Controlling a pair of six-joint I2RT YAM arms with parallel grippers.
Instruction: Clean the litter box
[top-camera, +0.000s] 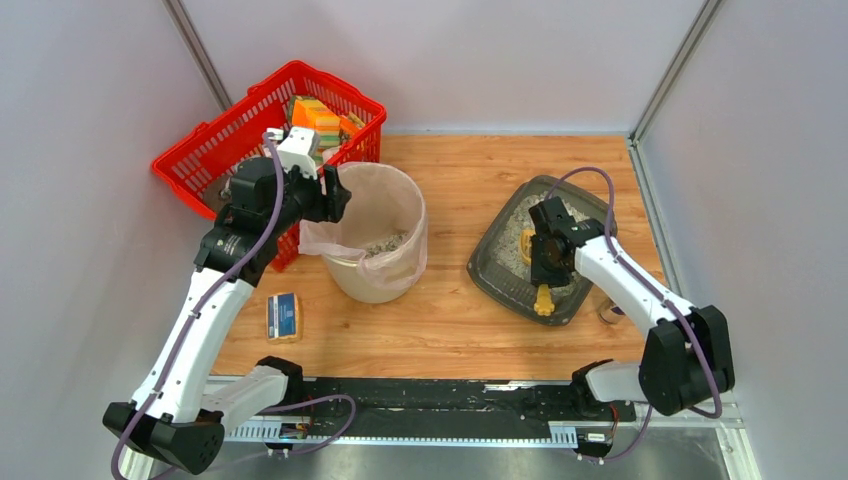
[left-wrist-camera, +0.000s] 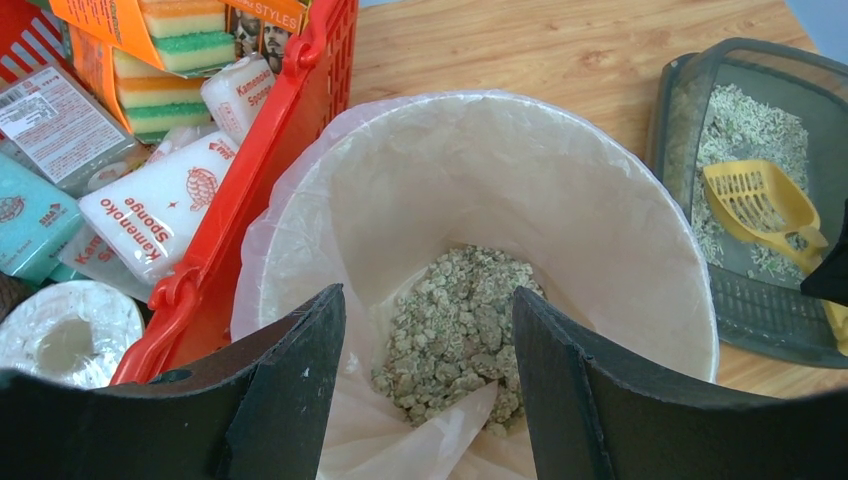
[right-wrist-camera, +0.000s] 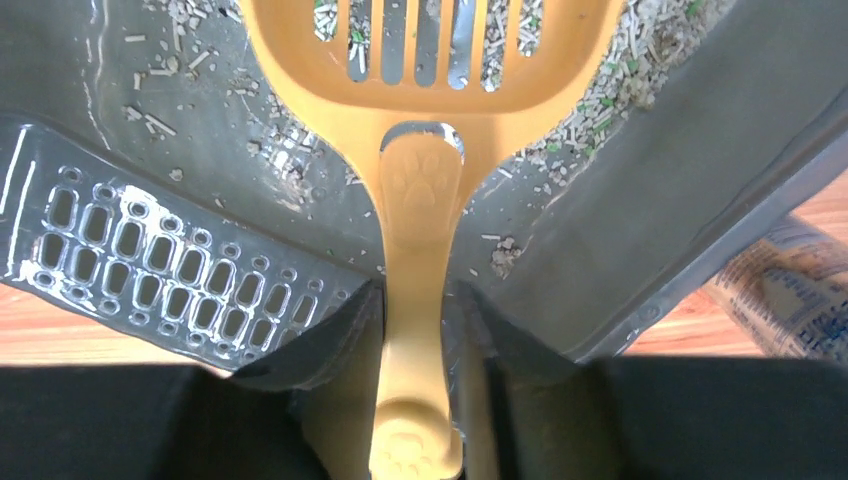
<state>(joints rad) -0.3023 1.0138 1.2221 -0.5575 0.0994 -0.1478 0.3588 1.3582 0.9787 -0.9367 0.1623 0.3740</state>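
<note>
right hand (right-wrist-camera: 418, 300) was opening around scoop (right-wrist-camera: 420, 190) handle low in litter box (top-camera: 490, 265), right side of counter (top-camera: 470, 330), ready to sift. left hand (left-wrist-camera: 428, 300) sat apart, empty, over bin (left-wrist-camera: 600, 230), probably to steady it.

The shallow dark grey plastic litter box (right-wrist-camera: 680, 190) is seen to be smooth and glossy, its pale litter (left-wrist-camera: 740, 130) coarse and gravelly. The yellow slotted plastic scoop (right-wrist-camera: 420, 190) is smooth, softly shiny. The light-brown wooden counter (top-camera: 460, 170) is grained and satin.
</note>
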